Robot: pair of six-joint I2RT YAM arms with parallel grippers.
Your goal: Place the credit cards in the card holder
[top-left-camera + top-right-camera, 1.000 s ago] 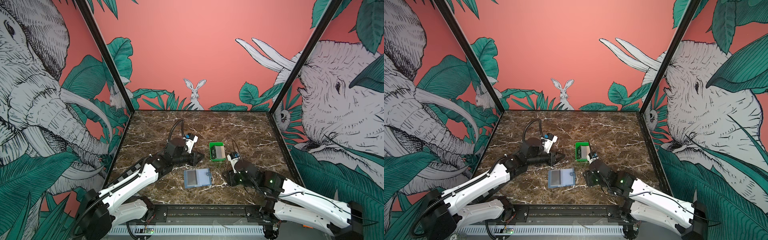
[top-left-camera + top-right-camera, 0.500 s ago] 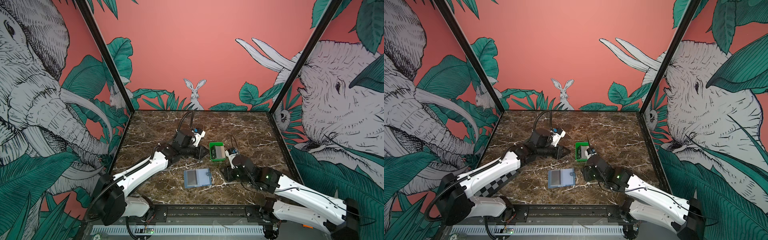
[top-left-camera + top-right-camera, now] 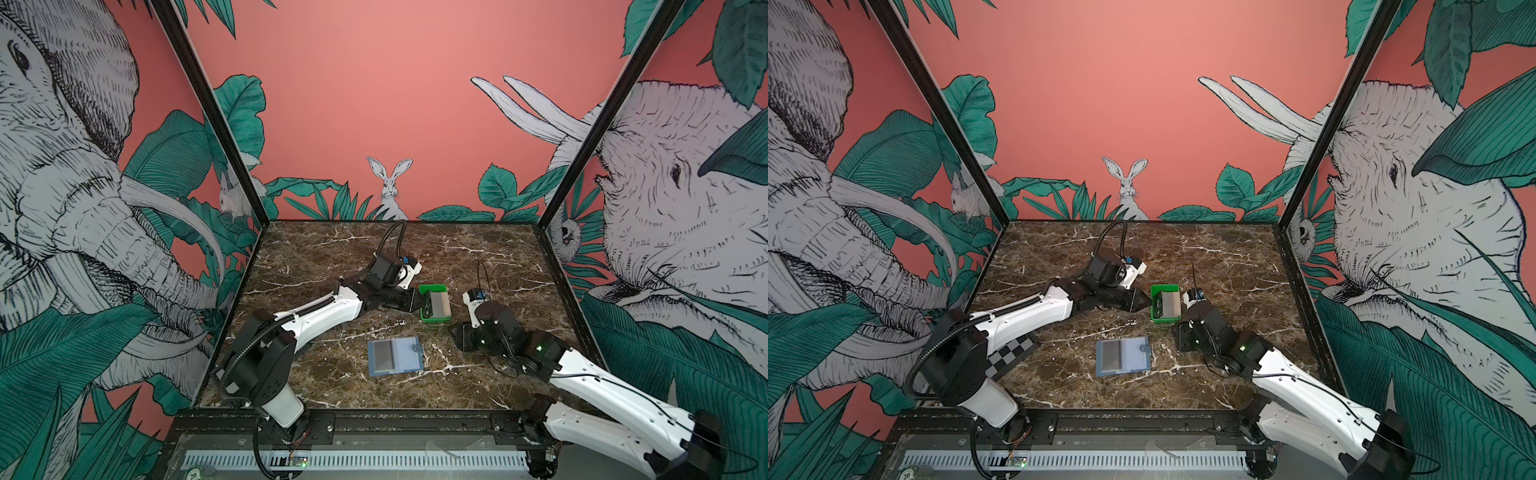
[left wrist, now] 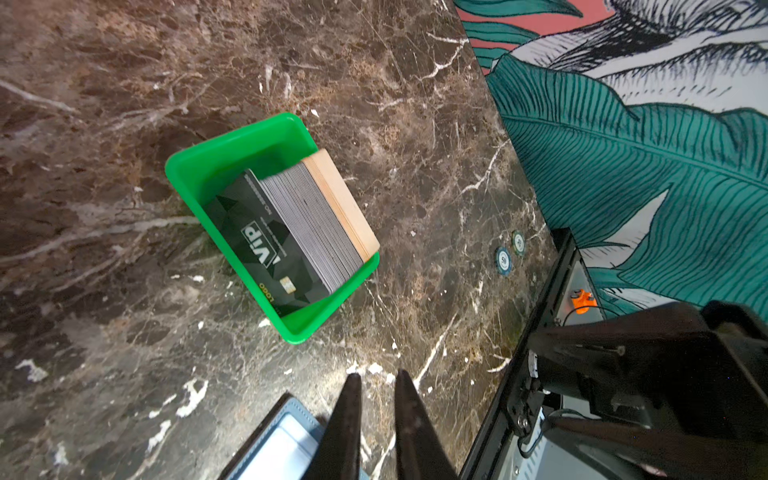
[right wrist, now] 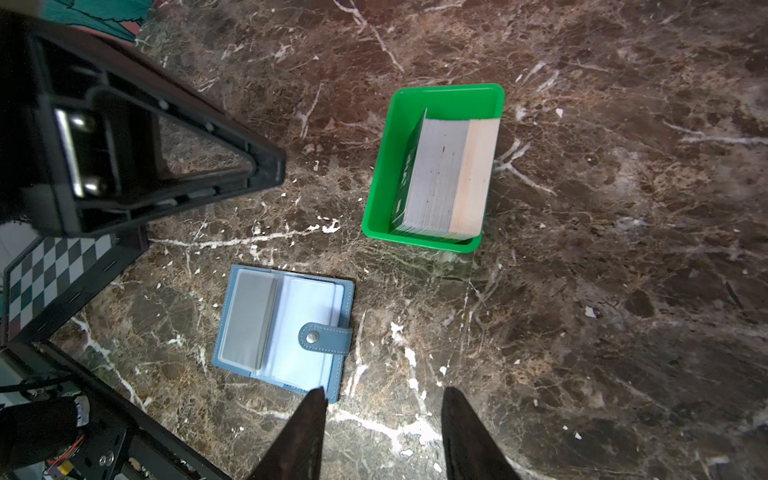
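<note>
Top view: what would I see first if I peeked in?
Probably the bright green tray at the middle of the dark marble table, packed with credit cards standing on edge. Just nearer the front lies the blue card holder, open flat, and a drawn rabbit watches from the pink back wall.

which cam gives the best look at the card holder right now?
Right wrist view: the card holder lies open and fully in frame, with its clear pockets and snap tab sharp. In both top views it is whole but small, with little detail. The left wrist view catches only one corner at the frame edge, partly behind the left claw.
</note>
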